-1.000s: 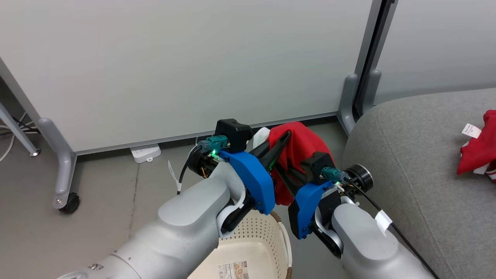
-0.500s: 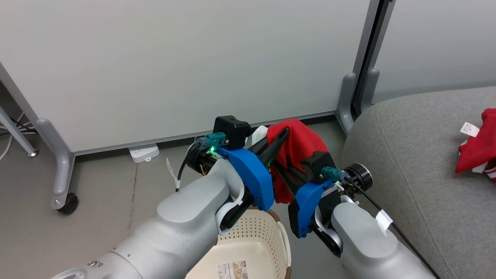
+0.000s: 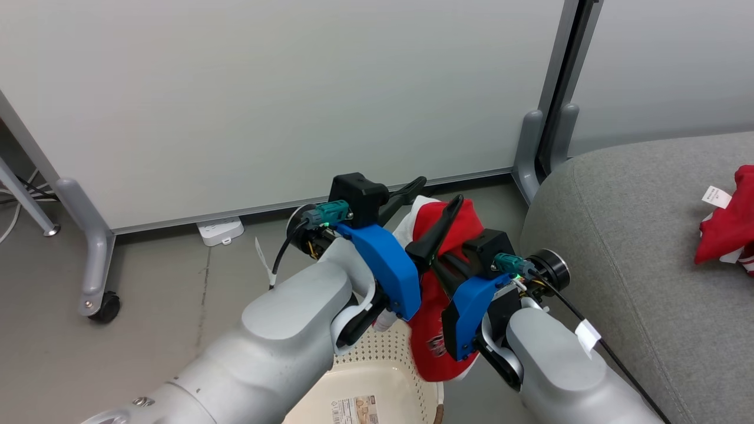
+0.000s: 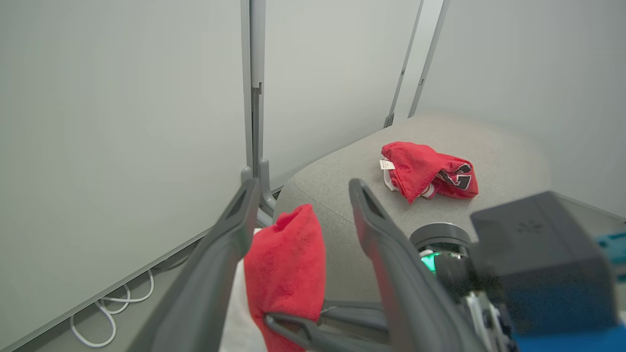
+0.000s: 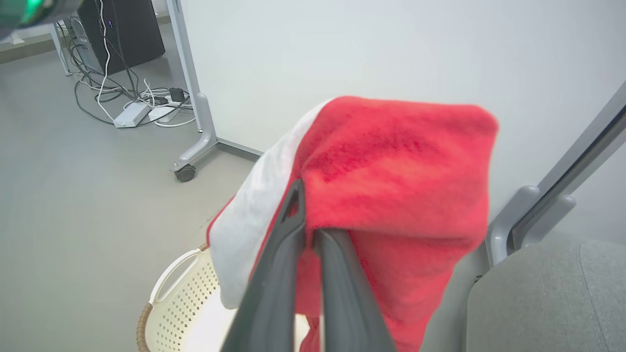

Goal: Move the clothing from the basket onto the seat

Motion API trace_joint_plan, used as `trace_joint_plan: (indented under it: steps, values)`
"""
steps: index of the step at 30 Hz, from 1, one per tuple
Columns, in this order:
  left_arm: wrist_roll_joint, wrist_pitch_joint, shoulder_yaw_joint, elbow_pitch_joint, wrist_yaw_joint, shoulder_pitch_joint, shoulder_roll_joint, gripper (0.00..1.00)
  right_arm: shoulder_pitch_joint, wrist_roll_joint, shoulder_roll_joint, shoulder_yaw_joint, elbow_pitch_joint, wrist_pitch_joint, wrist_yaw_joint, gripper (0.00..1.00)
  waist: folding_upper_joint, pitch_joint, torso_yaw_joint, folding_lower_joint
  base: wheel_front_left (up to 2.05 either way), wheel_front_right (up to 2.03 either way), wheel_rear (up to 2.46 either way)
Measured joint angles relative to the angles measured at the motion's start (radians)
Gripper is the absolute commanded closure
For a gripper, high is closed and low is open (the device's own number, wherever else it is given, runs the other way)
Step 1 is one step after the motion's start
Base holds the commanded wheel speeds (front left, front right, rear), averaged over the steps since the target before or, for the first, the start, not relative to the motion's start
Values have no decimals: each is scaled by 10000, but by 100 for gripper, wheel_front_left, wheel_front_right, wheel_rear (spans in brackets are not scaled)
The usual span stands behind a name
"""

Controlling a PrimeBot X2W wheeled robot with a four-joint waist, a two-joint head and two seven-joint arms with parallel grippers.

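Note:
A red garment with a white panel point(image 3: 465, 222) hangs from my right gripper point(image 5: 306, 217), which is shut on a fold of it above the basket. My left gripper point(image 3: 439, 192) is open just left of it, and the garment's top point(image 4: 288, 244) stands between its spread fingers without being pinched. The cream perforated basket point(image 3: 377, 365) sits on the floor under both arms; what lies inside it is hidden. The grey sofa point(image 3: 636, 247) is to the right. A second red garment with black-and-white lettering point(image 4: 425, 168) lies on its seat.
White partition panels on grey wheeled feet point(image 3: 106, 306) stand behind the basket. A white power strip point(image 3: 221, 231) lies at their base. In the right wrist view, cables and another power strip point(image 5: 132, 113) lie on the floor further off.
My left gripper has opened and let go of the red garment. The garment has sagged lower and now hangs from my right gripper alone, its lower end reaching down by the basket.

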Motion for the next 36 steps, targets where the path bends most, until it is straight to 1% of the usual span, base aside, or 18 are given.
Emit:
trace_joint_plan:
  steps: [2, 5, 9, 12, 17, 21, 25, 30, 36]
  values:
    - [445, -13, 570, -314, -4, 247, 75, 0, 1, -6, 2, -73, 42, -61, 0, 100, 0, 21, 33, 0, 0, 0, 0]
    - [1258, -25, 1689, -1020, 132, 1122, 464, 0, 4, -98, 0, -245, 169, -132, 0, 100, 0, 28, 103, 0, 0, 0, 0]
    - [2514, -23, 3195, -2153, 594, 2817, 1037, 0, 28, -349, 4, -541, 351, -249, 0, 100, 0, 36, 237, 0, 0, 0, 0]
    - [3478, -25, 4056, -2999, 807, 4059, 1319, 0, 58, -539, 0, -834, 499, -293, 0, 100, 1, 44, 356, 0, 0, 0, 0]
    - [4736, -23, 5216, -4017, 782, 5676, 1638, 0, 86, -734, -2, -1191, 579, -339, 0, 100, 0, 91, 520, 0, 0, 0, 0]
    - [5480, -25, 6088, -4479, 623, 6625, 1624, 0, 130, -825, 0, -1383, 579, -382, 0, 100, 0, 121, 596, 0, 0, 0, 0]
    - [5963, -25, 6723, -4449, 420, 7289, 1547, 0, 180, -920, 0, -1465, 535, -382, 0, 100, 0, 114, 597, 0, 0, 0, 0]
    - [6408, -25, 7340, -4370, 165, 7591, 1269, 0, 290, -922, 0, -1484, 474, -330, 0, 100, 0, 104, 572, 0, 0, 0, 0]
    - [6698, -25, 7777, -4100, -117, 7803, 968, 0, 417, -922, 0, -1540, 407, -303, 0, 100, 0, 148, 561, 0, 0, 0, 0]
